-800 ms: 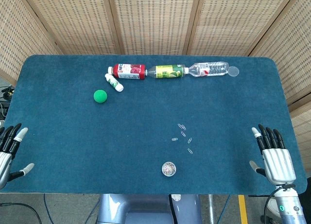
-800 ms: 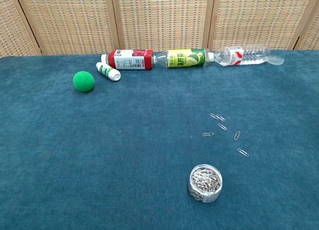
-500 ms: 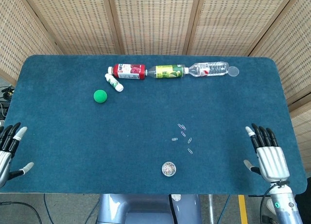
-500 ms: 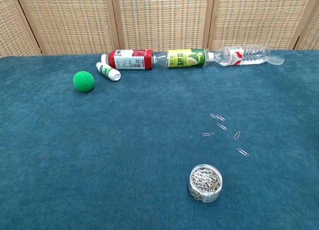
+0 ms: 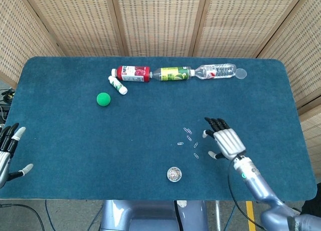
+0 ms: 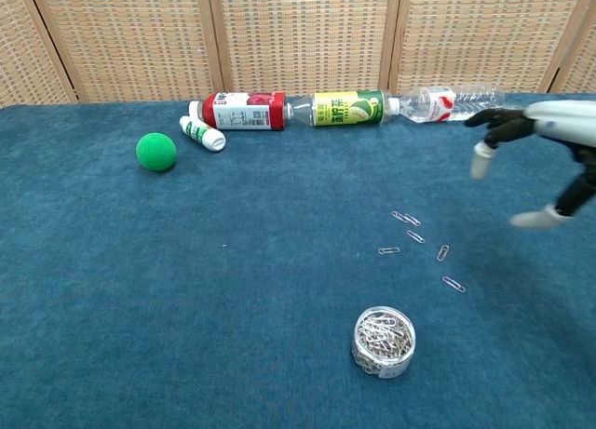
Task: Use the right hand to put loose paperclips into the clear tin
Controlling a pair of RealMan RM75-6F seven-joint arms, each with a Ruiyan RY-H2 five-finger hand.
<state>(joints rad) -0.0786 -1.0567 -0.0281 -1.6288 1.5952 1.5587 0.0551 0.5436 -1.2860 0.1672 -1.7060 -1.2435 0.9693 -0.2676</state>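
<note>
Reaching: right hand (image 5: 224, 142) spread, holding nothing, hovering at 3 o'clock of paperclips (image 5: 189, 138); next, pinching one for clear tin (image 5: 174, 174).

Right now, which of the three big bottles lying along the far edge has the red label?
The red-labelled bottle is the leftmost of the row. The middle bottle is yellow-green and the right one is clear. It lies beside the small white bottle.

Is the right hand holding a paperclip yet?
No, the right hand hovers open beside the paperclips, fingers apart and empty.
</note>
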